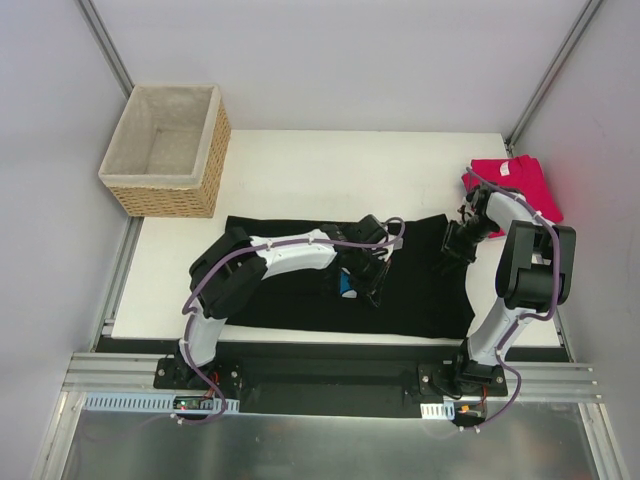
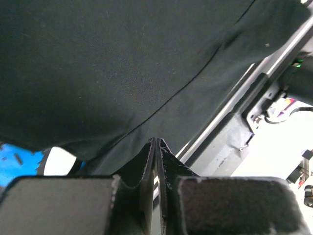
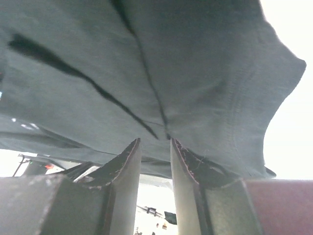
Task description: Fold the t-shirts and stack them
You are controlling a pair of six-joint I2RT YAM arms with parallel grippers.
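The black t-shirt [image 1: 420,290] lies spread across the near half of the table, with a bit of its blue print [image 1: 347,286] showing by my left gripper [image 1: 374,264]. In the left wrist view the black cloth [image 2: 122,68] fills the upper left of the frame. That gripper [image 2: 156,141] is shut, its tips over the cloth, short of its lower edge. My right gripper [image 1: 450,250] is at the shirt's right edge. Its fingers [image 3: 155,143] stand apart above the dark cloth [image 3: 146,63], with nothing between them. The pinkish-red t-shirt [image 1: 520,180] lies folded at the back right.
A wicker basket [image 1: 165,150] with a pale lining stands at the back left corner, partly off the white table [image 1: 300,170]. A metal rail [image 1: 330,375] runs along the near edge by the arm bases. Grey walls close in on both sides.
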